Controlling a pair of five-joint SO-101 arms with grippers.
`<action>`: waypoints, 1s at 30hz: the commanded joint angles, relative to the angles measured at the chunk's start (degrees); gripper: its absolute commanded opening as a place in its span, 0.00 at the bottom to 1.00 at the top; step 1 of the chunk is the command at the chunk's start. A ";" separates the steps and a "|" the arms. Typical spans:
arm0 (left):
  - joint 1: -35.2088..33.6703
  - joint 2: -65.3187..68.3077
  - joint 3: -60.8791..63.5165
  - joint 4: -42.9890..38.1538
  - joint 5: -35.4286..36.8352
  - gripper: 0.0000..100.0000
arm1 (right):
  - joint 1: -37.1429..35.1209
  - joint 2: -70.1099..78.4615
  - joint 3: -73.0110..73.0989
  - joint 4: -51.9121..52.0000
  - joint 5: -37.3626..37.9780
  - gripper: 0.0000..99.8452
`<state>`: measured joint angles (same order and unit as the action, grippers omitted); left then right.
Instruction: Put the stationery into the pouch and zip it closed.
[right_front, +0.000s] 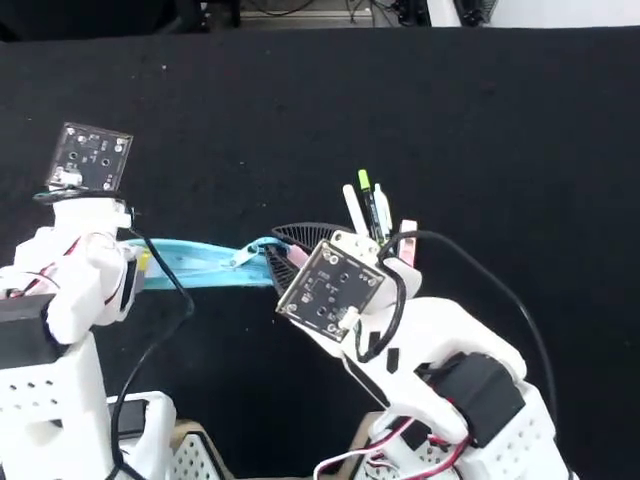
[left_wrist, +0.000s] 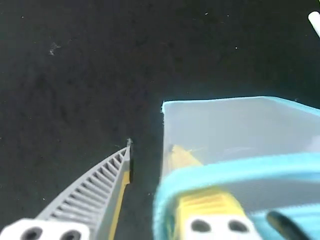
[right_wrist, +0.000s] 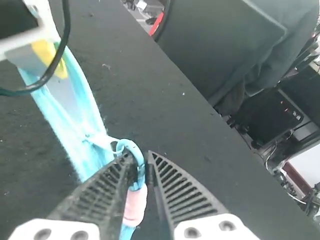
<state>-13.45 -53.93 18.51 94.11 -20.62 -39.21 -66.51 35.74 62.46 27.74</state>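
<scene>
My right gripper (right_wrist: 141, 157) is nearly closed, pinching the blue cord loop of the zip pull (right_wrist: 131, 148) at one end of the translucent light-blue zip pouch (right_front: 195, 265). The pouch is stretched between my two arms over the black cloth-covered counter (right_front: 450, 120). My left gripper (left_wrist: 150, 146) stands part open at the other end: its yellow finger (left_wrist: 207, 210) sits inside the pouch under the blue zip band, and its grey finger (left_wrist: 95, 192) is apart from the pouch wall. I judge that the weak spot, because a hard pull on the loop could slide the pouch off that one finger. The bundle of white, green-tipped and pink pens (right_front: 368, 205) pokes out beside my right wrist, and I cannot tell how deep it sits. The slider could jam on it, or the pens could spill. A soft pink piece (right_wrist: 134, 205) caught in my right gripper may also foul the loop.
</scene>
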 joint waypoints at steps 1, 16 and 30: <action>-0.22 -0.18 -2.95 -1.05 6.77 0.02 | 1.14 -0.57 -0.31 -1.32 0.00 0.01; 5.58 -0.18 6.29 -18.46 14.51 0.03 | 9.93 -0.48 -0.22 0.53 0.00 0.01; 4.88 -0.18 22.02 -27.16 20.22 0.03 | 9.93 -0.48 13.85 -13.71 -0.09 0.01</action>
<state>-8.44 -54.20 39.16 67.56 -1.19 -29.98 -66.51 49.71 51.21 27.82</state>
